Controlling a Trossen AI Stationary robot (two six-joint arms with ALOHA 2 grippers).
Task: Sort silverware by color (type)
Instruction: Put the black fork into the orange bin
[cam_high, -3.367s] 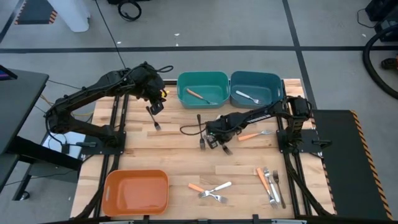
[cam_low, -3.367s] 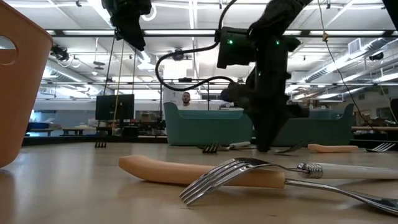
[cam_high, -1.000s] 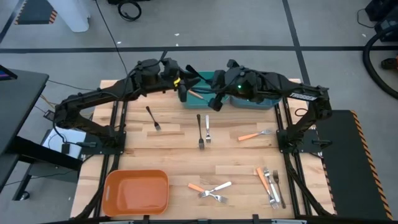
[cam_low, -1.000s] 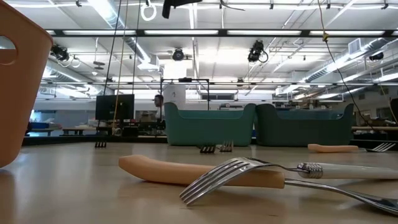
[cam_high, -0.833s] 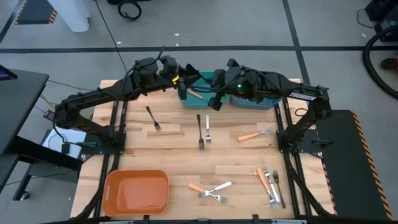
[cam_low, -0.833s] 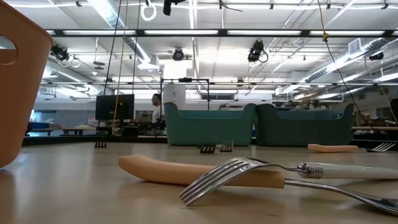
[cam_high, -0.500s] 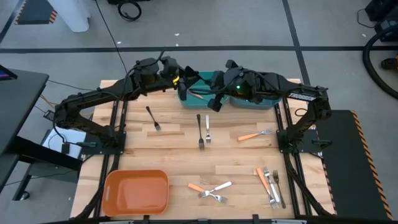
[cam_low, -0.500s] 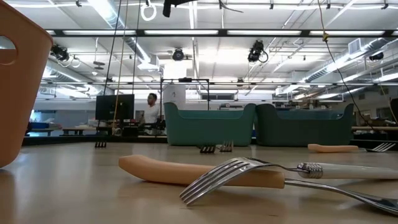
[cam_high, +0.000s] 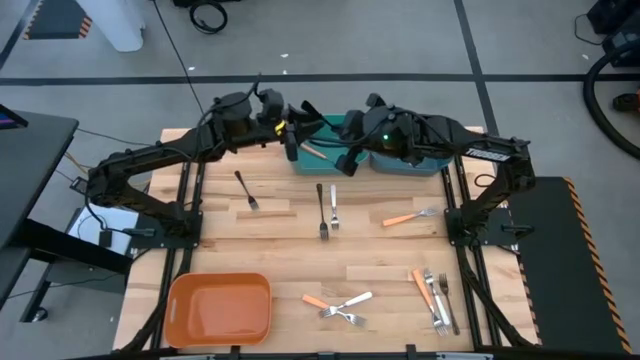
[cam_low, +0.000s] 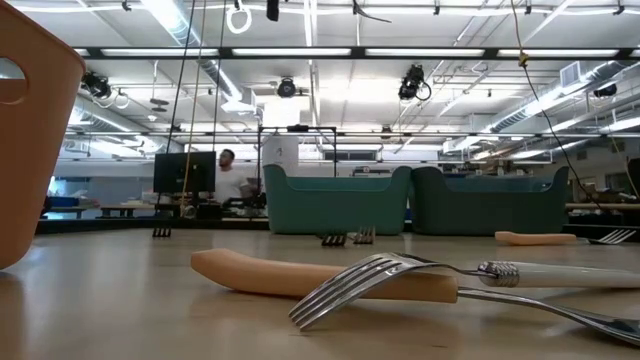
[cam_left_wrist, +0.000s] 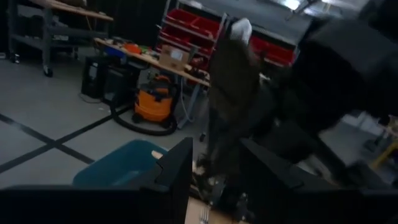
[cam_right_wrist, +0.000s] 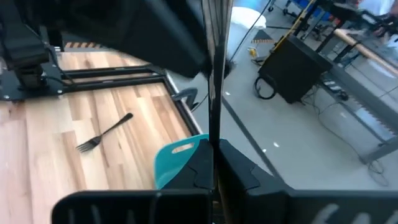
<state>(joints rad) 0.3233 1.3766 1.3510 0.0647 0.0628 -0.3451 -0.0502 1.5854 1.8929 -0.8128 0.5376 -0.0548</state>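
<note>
Two forks lie sorted, an orange-handled fork (cam_high: 312, 152) in the teal bin (cam_high: 347, 127) and a silver one in the blue bin (cam_high: 440, 160); most silverware (cam_high: 434, 296) is scattered on the pale wood table (cam_high: 280, 240). Above the bins, the right gripper (cam_high: 347, 163) pinches a slim dark fork (cam_right_wrist: 216, 68), facing the spread-fingered left gripper (cam_high: 292, 142); the glossy orange bin (cam_high: 219, 308) is unfilled.

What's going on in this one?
Two robot arms are sorting forks into bins. The right gripper is shut on a dark fork, held up near the teal bin at the table's far edge. The left gripper is open and holds nothing, close beside the right arm. Several loose forks lie unsorted on the table.
</note>
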